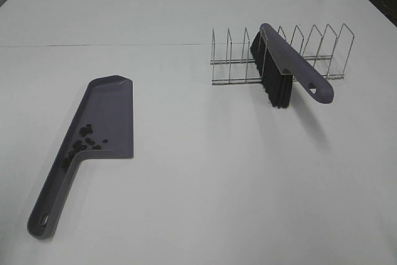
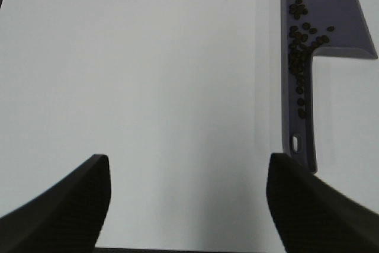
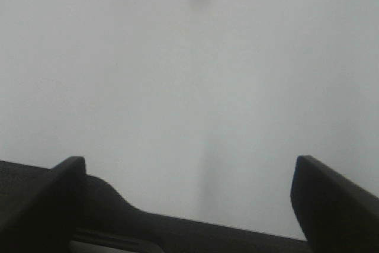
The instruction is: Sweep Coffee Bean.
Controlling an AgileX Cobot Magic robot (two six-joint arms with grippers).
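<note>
A purple-grey dustpan lies on the white table at the left, handle toward the front. Several dark coffee beans lie in it near where the pan meets the handle. A purple brush with black bristles rests leaning in a wire rack at the right. Neither arm shows in the exterior high view. In the left wrist view the left gripper is open and empty above bare table, with the dustpan and beans off to one side. The right gripper is open and empty over bare table.
The white table has a seam line running across its far half. The wire rack has several upright dividers around the brush.
</note>
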